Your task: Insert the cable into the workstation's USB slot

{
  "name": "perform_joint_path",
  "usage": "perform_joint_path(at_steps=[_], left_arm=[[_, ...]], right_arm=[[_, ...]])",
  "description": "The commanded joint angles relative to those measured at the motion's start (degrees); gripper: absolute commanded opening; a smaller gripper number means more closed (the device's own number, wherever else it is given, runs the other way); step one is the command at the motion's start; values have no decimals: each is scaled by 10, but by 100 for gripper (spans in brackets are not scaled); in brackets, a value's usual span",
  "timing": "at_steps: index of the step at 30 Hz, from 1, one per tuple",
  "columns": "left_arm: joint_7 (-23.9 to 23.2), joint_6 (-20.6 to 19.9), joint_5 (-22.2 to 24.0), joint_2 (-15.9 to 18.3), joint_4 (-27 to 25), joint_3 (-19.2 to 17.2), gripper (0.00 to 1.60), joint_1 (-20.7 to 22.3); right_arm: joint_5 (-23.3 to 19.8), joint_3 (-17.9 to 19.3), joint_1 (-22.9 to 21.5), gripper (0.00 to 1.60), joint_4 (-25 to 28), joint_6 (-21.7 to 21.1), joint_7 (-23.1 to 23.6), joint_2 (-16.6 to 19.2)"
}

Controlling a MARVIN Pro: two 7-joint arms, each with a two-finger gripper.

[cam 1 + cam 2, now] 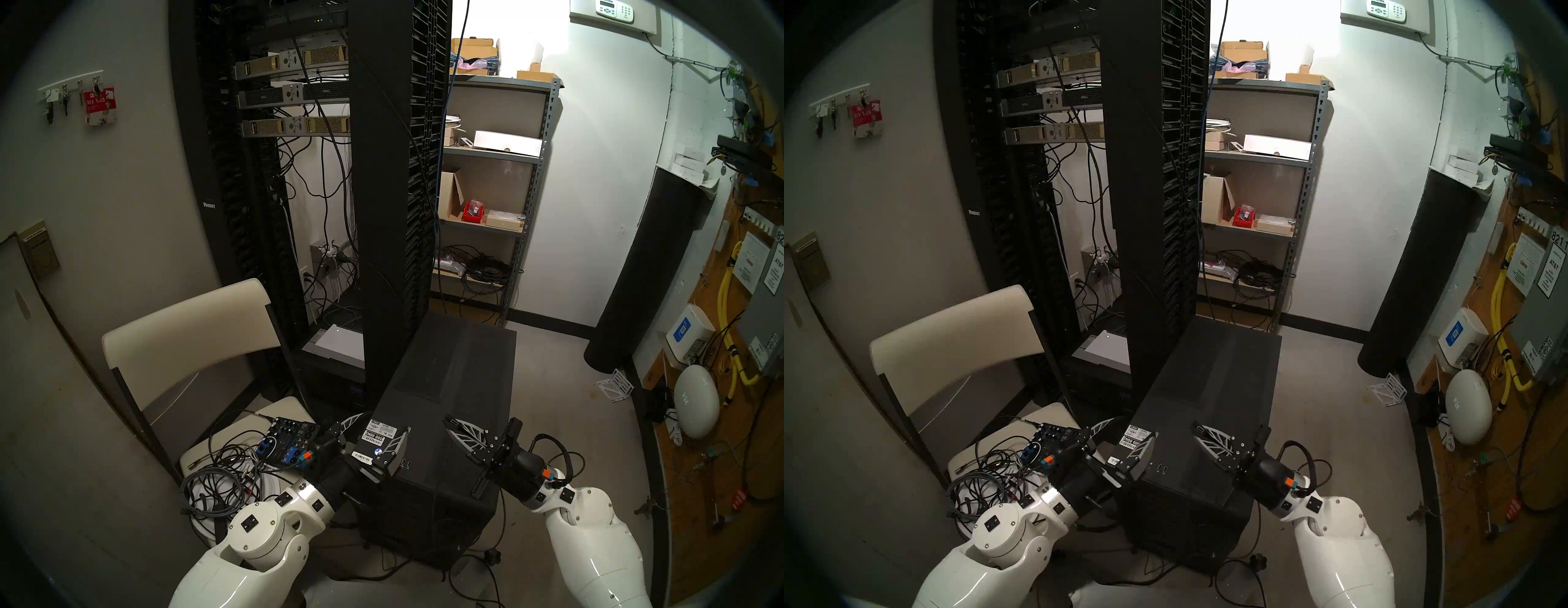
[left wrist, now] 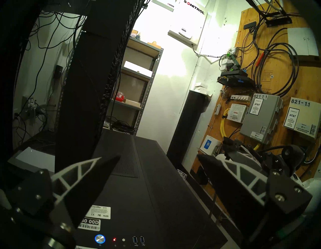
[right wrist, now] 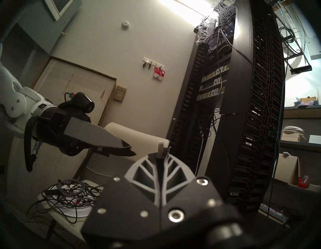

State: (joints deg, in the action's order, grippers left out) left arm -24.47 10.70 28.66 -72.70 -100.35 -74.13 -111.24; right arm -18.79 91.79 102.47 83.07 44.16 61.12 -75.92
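The workstation (image 1: 449, 382) is a black tower in the middle of the floor, also seen in the other head view (image 1: 1212, 382). Its two USB ports (image 2: 138, 240) sit at the front top edge beside a red light (image 2: 114, 239); they also show in the head view (image 1: 405, 463). My right gripper (image 1: 449, 422) is shut on the cable's black USB plug (image 3: 160, 147), whose silver tip sticks out past the fingertips, above the tower's front right. The thin wire itself is hard to follow. My left gripper (image 1: 386, 421) is open and empty over the white stickers (image 2: 100, 212).
A tall black server rack (image 1: 382, 212) stands right behind the tower's left. A white chair (image 1: 186, 339) at the left holds a blue-black mixer (image 1: 288, 441) and tangled cords (image 1: 220, 471). A metal shelf (image 1: 530, 191) and a black cylinder (image 1: 649, 276) stand at the back right.
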Motion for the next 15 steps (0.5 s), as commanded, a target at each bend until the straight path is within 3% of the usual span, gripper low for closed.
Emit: perform_joint_path(at_steps=[1,8,15], left_arm=[[-2,-6,3,0,-24,2,160,1],[3,-6,-2,1,-26,2,160,-6],[33,7,-75,19,-44,11,160,-26]], right_arm=[[-27,-32,0,0,16,26,58,46],[-60,-60,-2,0,17,22,35,73],[-84,-82,-19,0,30,-36,2,75]])
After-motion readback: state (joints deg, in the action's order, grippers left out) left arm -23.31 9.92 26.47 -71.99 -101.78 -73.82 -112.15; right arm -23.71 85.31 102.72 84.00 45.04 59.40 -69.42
